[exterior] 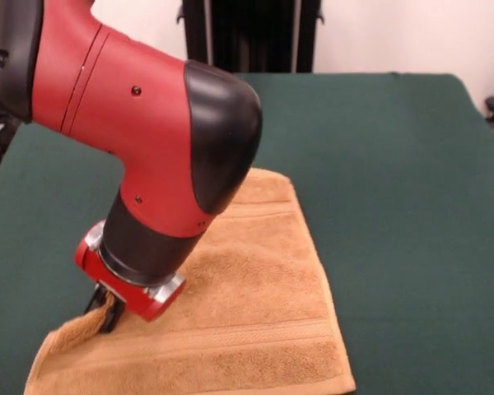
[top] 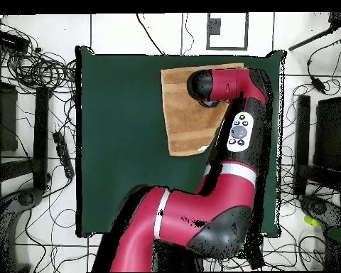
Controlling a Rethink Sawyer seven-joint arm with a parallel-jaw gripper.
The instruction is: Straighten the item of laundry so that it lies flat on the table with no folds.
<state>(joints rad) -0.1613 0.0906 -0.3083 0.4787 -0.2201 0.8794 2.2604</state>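
1. The small orange-tan terry towel (exterior: 255, 313) lies near the front edge of the dark green cloth-covered worktop (exterior: 395, 164), mostly spread.
2. The black end effector (exterior: 103, 311) meets the towel's raised near-left corner; it grips the cloth.
3. That corner remains to flatten.

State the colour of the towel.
Orange-tan, with flat woven stripe bands; the towel shows best in the front view.

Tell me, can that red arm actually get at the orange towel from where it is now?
Very likely yes. The gripper is already down at the towel, at the corner near the table's front edge, where the cloth is slightly raised. Nothing stands between them. The gripper has hold of the cloth.
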